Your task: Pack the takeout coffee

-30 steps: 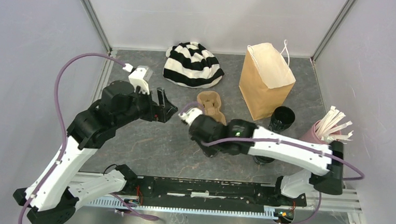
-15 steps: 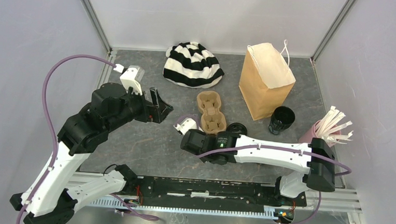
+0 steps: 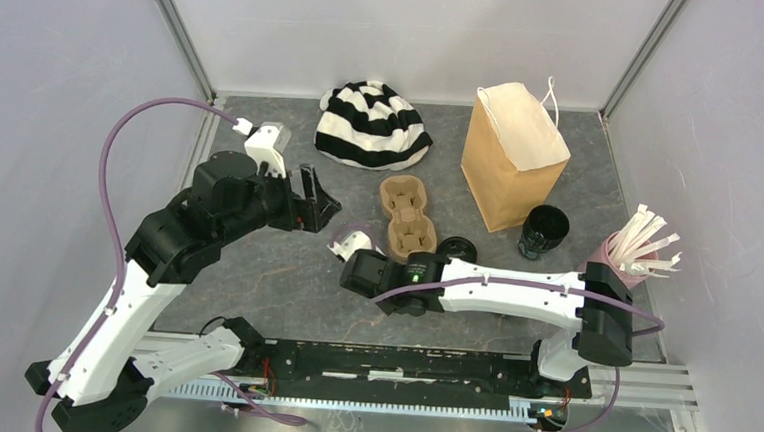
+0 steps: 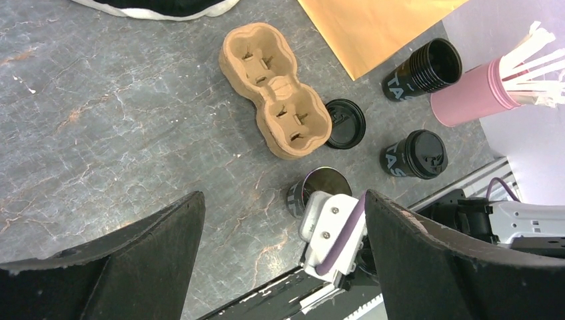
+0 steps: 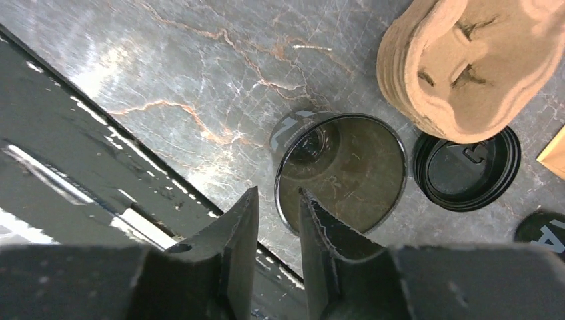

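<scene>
Left claw (image 3: 319, 200): wide open, held nothing, hung over the tabletop (image 3: 284, 270) left of the carrier (image 3: 406, 215).
Right claw (image 5: 278, 197): fingers a little apart, still above the open cup; held nothing.
Open cup (image 5: 346, 180): upright on the tabletop, lidless, just beside the carrier's near end.
Lid (image 5: 466, 167): flat on the tabletop, between the open cup and the lidded cup.
Lidded cup (image 4: 414, 153): upright, right of the lid, apart from it.
Second open cup (image 3: 544, 229): lidless, just beside the bag (image 3: 512, 154).
Pink cup (image 3: 606, 258): held white sticks, at the right edge.
Hat (image 3: 373, 125): striped, at the far side.
</scene>
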### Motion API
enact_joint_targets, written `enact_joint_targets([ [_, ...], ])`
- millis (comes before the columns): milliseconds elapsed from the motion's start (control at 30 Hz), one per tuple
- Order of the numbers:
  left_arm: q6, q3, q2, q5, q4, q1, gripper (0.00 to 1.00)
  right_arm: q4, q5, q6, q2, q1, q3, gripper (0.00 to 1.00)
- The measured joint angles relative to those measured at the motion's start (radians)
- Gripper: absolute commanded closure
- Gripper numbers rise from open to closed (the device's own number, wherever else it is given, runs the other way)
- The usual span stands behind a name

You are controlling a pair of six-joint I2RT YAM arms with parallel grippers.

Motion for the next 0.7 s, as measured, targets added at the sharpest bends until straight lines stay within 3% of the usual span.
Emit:
enact_joint_targets([
  [200, 0.000, 0.016, 0.008, -0.008, 0.024, 0.002, 0.05, -0.117, -0.003, 0.008, -0.021, -0.017, 0.210, 0.57],
  [267, 0.000, 0.024, 0.010, -0.010, 0.026, 0.003, 0.05, -0.115, 0.004, 0.017, -0.082, -0.058, 0.206, 0.57],
  [500, -0.001, 0.065, 0.078, -0.009, 0.011, 0.000, 0.05, -0.059, 0.043, 0.016, -0.394, -0.508, -0.125, 0.48],
  [700, -0.006, 0.111, 0.177, 0.003, 0.013, 0.000, 0.05, -0.006, 0.046, -0.062, -0.241, -0.668, -0.254, 0.49],
])
